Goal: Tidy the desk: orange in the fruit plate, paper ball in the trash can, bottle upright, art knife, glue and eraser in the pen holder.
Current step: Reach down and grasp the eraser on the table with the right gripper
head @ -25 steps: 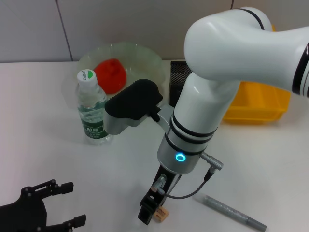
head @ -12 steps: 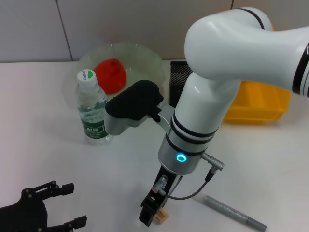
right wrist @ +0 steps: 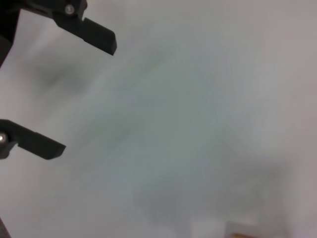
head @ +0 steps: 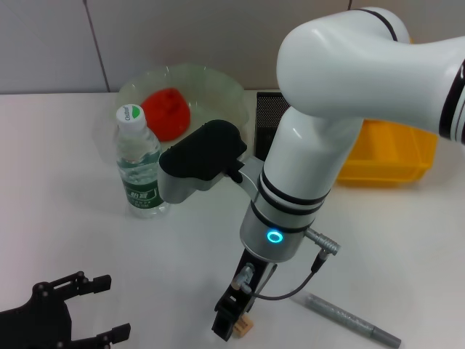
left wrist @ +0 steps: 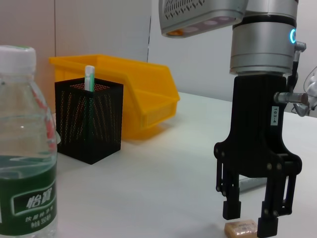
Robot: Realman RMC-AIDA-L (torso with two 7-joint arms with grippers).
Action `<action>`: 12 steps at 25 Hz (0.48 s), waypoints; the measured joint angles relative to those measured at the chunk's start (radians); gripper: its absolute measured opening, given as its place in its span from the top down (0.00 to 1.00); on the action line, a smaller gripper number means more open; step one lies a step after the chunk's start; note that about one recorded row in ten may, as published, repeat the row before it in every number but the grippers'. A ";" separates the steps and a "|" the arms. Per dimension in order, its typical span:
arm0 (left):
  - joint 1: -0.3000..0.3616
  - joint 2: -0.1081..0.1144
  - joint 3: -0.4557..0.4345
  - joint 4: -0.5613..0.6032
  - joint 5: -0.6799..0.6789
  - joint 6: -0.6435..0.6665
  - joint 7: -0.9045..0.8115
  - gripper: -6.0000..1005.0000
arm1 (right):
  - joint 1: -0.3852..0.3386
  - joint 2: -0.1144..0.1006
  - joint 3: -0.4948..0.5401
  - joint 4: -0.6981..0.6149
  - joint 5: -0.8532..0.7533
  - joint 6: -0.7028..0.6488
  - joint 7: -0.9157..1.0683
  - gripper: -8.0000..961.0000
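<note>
The right arm reaches down over the near middle of the white table (head: 65, 240), its right gripper (left wrist: 250, 222) pointing straight down with jaws apart, close to the eraser (left wrist: 241, 229), which lies flat on the table to one side of the fingertips. The yellow trash can (head: 389, 156) sits at the far right, partly hidden by the arm. The fruit plate (head: 218, 91) stands far back, left of centre, with the orange (head: 167, 113) inside. The black pen holder (left wrist: 89, 124) stands just beside the trash can, a green-and-white stick upright in it. The bottle (head: 138, 167) stands upright near the plate. The left gripper (head: 73, 309) rests at the near left, jaws apart. A grey pen (head: 349, 318) lies near right of the eraser.
</note>
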State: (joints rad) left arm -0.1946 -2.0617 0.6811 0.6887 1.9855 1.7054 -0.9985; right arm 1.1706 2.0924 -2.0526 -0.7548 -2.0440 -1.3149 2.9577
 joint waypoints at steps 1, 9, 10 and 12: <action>0.000 0.000 0.000 0.000 0.000 0.000 0.000 0.20 | 0.000 0.000 0.000 0.000 -0.001 0.000 0.000 0.44; -0.006 0.000 0.000 -0.014 0.000 -0.005 0.002 0.20 | -0.001 0.000 0.000 0.016 -0.004 0.012 0.001 0.45; -0.006 0.000 0.000 -0.014 0.000 -0.005 0.002 0.20 | -0.001 0.000 0.000 0.016 -0.004 0.012 0.001 0.45; -0.006 0.000 0.000 -0.015 -0.001 -0.006 0.006 0.20 | -0.001 0.000 0.000 0.016 -0.004 0.014 0.001 0.45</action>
State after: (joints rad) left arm -0.2007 -2.0616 0.6811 0.6740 1.9849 1.6989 -0.9923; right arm 1.1698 2.0924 -2.0523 -0.7388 -2.0480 -1.3010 2.9582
